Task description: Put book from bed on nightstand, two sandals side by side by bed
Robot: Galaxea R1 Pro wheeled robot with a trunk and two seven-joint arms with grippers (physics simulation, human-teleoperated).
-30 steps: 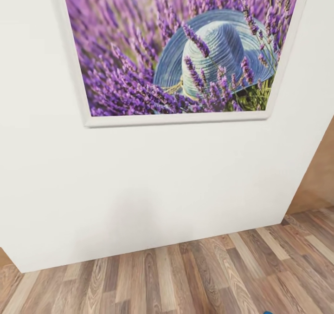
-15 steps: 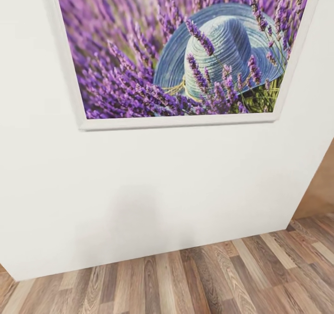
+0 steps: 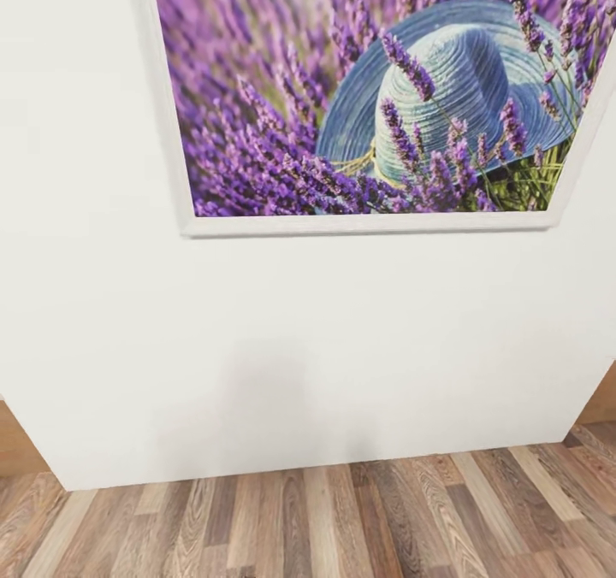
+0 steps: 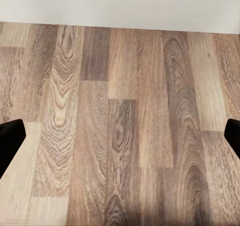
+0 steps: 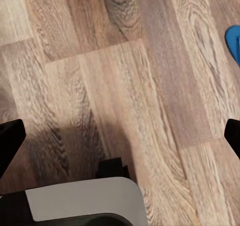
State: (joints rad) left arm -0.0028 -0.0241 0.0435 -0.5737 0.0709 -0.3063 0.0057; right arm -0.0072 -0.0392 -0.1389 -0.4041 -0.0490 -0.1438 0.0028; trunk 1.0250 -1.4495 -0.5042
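Note:
I face a white bedroom wall (image 3: 257, 347) hung with the large lavender-field picture (image 3: 376, 91). In the right wrist view the tip of one bright blue sandal (image 5: 233, 41) lies on the wood-plank floor (image 5: 125, 85) at the frame's edge. My right gripper (image 5: 120, 136) is open above bare floor, its black fingertips (image 5: 10, 141) far apart. My left gripper (image 4: 120, 136) also hangs open over the floor (image 4: 120, 126), close to the wall's foot, with nothing between its fingertips (image 4: 11, 136). The book, the bed and the nightstand are out of view.
The white wall stands close ahead and meets the plank floor (image 3: 342, 518). Brown wood shows past the wall's left end (image 3: 13, 441) and right end (image 3: 603, 403). A white and black part of my own body (image 5: 80, 201) shows in the right wrist view.
The head view has swung to the left, so the picture and wall now sit further right in the frame. A blue speck at the bottom edge a second ago is gone from that view.

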